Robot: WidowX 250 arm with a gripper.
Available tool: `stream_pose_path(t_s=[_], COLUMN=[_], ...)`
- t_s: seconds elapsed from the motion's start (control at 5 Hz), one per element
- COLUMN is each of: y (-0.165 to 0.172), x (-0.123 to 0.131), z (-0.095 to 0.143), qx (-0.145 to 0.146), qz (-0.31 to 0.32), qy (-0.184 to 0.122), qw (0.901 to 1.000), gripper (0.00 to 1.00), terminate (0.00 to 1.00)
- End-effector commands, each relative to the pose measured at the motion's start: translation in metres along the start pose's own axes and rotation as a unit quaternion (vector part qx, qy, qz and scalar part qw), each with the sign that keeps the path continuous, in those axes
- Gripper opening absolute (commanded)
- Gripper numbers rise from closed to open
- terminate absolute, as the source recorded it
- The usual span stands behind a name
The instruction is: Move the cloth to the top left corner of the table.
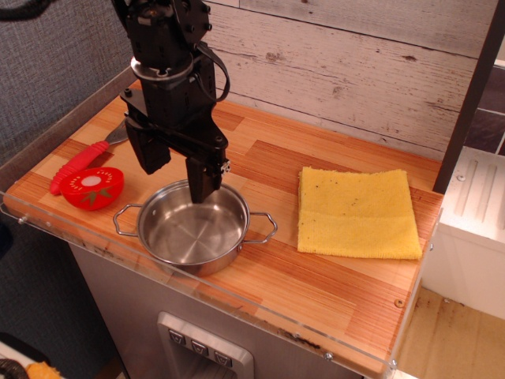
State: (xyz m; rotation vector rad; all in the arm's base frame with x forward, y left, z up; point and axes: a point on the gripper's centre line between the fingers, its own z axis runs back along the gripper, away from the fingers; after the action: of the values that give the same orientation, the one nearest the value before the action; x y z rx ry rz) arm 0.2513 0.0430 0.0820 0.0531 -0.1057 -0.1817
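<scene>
The yellow cloth (357,212) lies flat on the right part of the wooden table (268,150), near the right edge. My gripper (175,175) hangs over the left half of the table, just above the far rim of the steel pot (192,229). Its two black fingers stand apart with nothing between them. The cloth is well to the right of the gripper, about a pot's width away.
A red-handled utensil (79,163) and a red tomato-slice toy (93,188) lie at the table's left side. A grey raised rim (63,126) runs along the left edge. A plank wall stands behind. A white unit (473,229) stands right of the table.
</scene>
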Motion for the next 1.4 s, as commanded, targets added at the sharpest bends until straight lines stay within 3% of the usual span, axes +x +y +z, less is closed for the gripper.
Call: stream_pose_path(t_s=[0.0, 0.2, 0.8, 1.2], y=[0.0, -0.028, -0.102, -0.119], x=[0.0, 0.026, 0.108, 0.121], z=[0.0, -0.002, -0.022, -0.041], qx=[0.0, -0.005, 0.029, 0.022], qz=[0.0, 0.01, 0.013, 0.02], qy=[0.0, -0.018, -0.035, -0.023], qw=[1.0, 0.9998, 0.9989, 0.9993], gripper=[1.0, 1.0, 1.0, 1.0], terminate=[0.0, 0.0, 0.0, 0.0])
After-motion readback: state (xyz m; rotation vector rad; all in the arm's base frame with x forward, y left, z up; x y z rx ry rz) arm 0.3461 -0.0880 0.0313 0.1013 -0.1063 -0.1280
